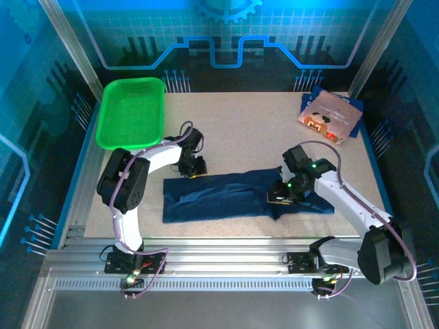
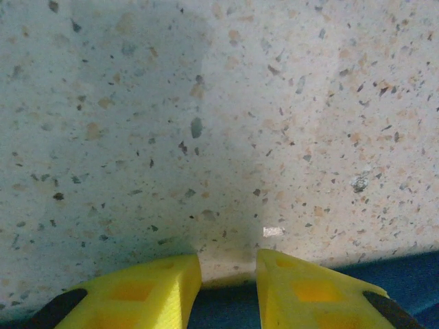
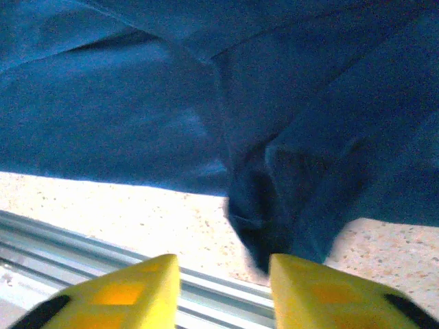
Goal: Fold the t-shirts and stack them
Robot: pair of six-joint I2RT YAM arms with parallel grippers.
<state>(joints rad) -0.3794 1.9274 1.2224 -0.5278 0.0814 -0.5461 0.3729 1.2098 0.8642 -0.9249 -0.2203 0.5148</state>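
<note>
Speckled table (image 1: 240, 130) is carrying a green mesh basket (image 1: 130, 113) at its far left corner, well apart from both shirts. Navy t-shirt (image 1: 226, 195) is lying as a long strip mid-table. Folded t-shirt (image 1: 331, 115), pinkish-tan print up, is sitting far right. Left gripper (image 2: 228, 264) is hovering narrowly parted at the strip's far edge, gripping nothing. Right gripper (image 3: 225, 264) is standing parted, empty, just beside a bunched fold.

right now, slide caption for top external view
left gripper and right gripper at a dark navy cloth t-shirt; folded pink-print t-shirt far right, bright green plastic mesh basket far left
</note>
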